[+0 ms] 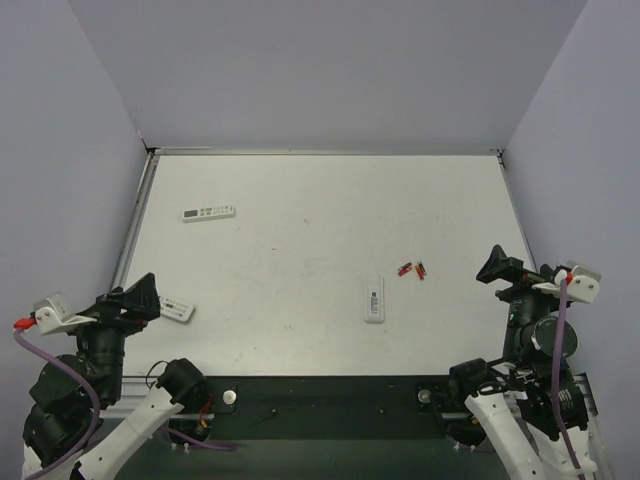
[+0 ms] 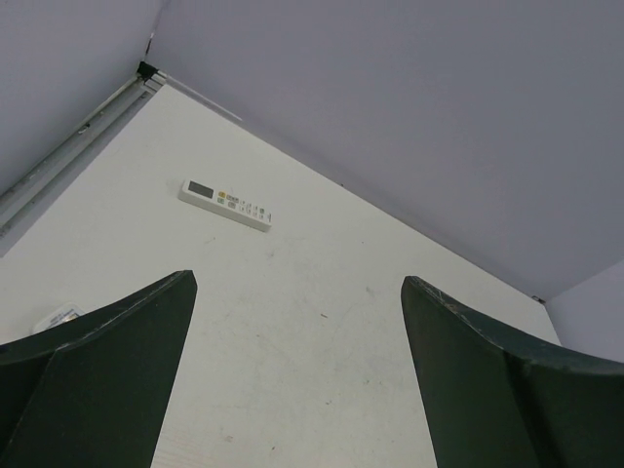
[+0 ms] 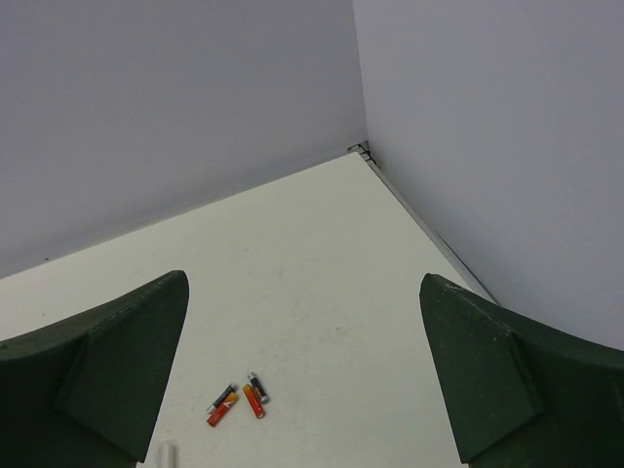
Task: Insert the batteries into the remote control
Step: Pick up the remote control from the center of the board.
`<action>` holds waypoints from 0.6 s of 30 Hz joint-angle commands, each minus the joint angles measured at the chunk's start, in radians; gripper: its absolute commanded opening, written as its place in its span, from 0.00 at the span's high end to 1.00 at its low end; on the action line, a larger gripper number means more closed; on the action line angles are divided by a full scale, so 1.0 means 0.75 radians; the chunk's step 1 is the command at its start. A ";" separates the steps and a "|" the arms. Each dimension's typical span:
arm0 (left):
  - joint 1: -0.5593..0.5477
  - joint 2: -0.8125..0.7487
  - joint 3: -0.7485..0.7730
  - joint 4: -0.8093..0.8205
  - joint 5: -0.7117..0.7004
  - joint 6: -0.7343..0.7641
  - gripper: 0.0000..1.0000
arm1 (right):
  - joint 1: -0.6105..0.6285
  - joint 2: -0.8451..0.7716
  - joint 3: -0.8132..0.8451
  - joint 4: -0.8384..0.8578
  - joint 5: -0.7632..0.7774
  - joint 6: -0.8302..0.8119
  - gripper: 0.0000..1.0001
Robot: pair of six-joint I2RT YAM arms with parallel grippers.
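Worktop: white and flat, boxed in by pale lilac walls, with both arms at the near edge.
Remote control: slim white rectangular remote with dark markings, lying flat right of centre, its long axis running near to far, and nothing touching it.
Batteries: tiny dark cylinders with red-orange bands, a loose cluster just right of the remote's far end, not touching it.
Left claw: dark fingers spread wide, nothing between them, sitting at the left edge.
Right claw: also spread wide and holding nothing, at the right edge, with the batteries in its view.
Long remote: longer white bar with a grey display, far left, well apart.
Small white piece: just beside the left claw; I can't tell what it is.
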 commanded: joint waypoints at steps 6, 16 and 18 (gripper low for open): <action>0.004 -0.069 0.027 0.034 -0.066 0.061 0.03 | 0.020 -0.154 -0.158 0.174 -0.100 -0.137 0.00; 0.002 0.266 -0.126 0.159 -0.049 -0.035 0.03 | 0.147 -0.337 -0.332 0.280 -0.075 -0.172 0.00; 0.004 0.318 -0.140 0.200 -0.031 -0.043 0.03 | 0.161 -0.373 -0.354 0.293 -0.085 -0.182 0.00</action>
